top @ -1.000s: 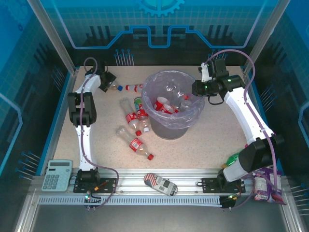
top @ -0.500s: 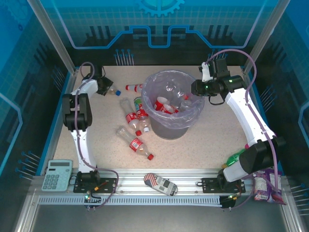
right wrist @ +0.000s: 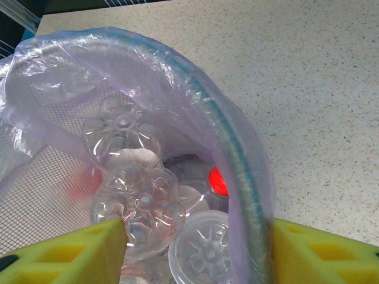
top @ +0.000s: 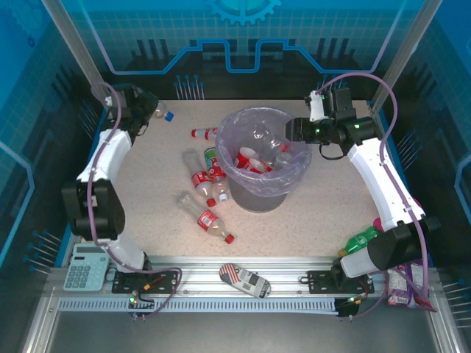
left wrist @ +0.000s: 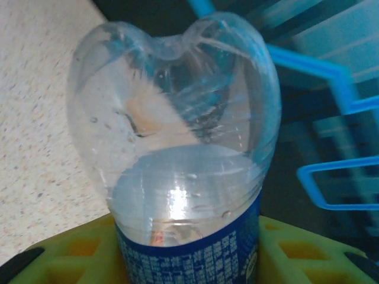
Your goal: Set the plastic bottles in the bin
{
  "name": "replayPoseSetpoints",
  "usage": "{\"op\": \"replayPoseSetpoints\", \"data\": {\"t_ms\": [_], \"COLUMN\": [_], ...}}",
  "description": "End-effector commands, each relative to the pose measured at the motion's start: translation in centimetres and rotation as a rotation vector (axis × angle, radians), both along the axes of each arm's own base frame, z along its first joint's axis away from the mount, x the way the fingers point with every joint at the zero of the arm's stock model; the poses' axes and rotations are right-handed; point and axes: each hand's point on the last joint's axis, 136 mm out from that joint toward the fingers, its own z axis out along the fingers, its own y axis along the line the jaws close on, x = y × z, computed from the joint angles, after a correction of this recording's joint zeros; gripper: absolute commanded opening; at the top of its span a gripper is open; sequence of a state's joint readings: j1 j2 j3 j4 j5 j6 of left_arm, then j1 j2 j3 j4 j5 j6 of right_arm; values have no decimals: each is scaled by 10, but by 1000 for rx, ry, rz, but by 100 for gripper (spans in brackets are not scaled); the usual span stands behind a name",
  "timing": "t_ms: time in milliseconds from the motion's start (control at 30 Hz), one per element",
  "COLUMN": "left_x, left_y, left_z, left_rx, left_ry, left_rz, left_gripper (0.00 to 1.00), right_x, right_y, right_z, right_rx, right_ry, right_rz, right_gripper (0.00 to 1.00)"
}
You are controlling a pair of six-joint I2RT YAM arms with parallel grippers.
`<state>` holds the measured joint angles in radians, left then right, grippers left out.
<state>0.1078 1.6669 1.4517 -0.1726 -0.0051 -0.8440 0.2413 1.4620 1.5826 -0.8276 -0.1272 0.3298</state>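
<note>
- Left wrist: our left gripper (left wrist: 186, 251) now pinches the crushed clear blue-labelled plastic bottle (left wrist: 177, 118) between its jaws, newly lifted; binning comes next.
- Our right gripper (right wrist: 195, 254) has its jaws spread astride the rim of the round grey lavender-lined bin (right wrist: 240, 154).

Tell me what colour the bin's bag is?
The bag is see-through lavender, clearest in the right wrist view.

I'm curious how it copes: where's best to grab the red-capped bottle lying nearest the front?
Probably from straight above, at the red-labelled middle. The bottle lies flat and slanted on the table, so squeezing across its narrow width should hold.
</note>
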Motion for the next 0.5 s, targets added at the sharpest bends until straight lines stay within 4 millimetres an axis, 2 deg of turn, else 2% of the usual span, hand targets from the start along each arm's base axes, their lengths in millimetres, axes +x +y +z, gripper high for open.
{"op": "replayPoseSetpoints", "data": {"t_ms": [0, 133, 233, 367, 467], "left_x": [-20, -50, -70, -92, -104], "left_y": [-24, -77, -124, -193, -234], "left_z": [70, 140, 174, 191, 189], "left_rx": [100, 228, 300, 358, 383], "left_ry": [-166, -319, -396, -438, -442], "left_rz": [-79, -227, -362, -563, -686], "left_gripper": [32, 27, 24, 23, 23], "right_x": [-3, -6, -9, -12, -13], "right_y": [-3, -11, -18, -19, -19], "right_z": [6, 2, -4, -10, -11], "right_rx": [-2, -19, -30, -22, -18], "right_ry": [-22, -13, 2, 19, 18], "right_rz": [-28, -56, -81, -85, -88], "right_gripper": [62, 59, 53, 43, 37]}}
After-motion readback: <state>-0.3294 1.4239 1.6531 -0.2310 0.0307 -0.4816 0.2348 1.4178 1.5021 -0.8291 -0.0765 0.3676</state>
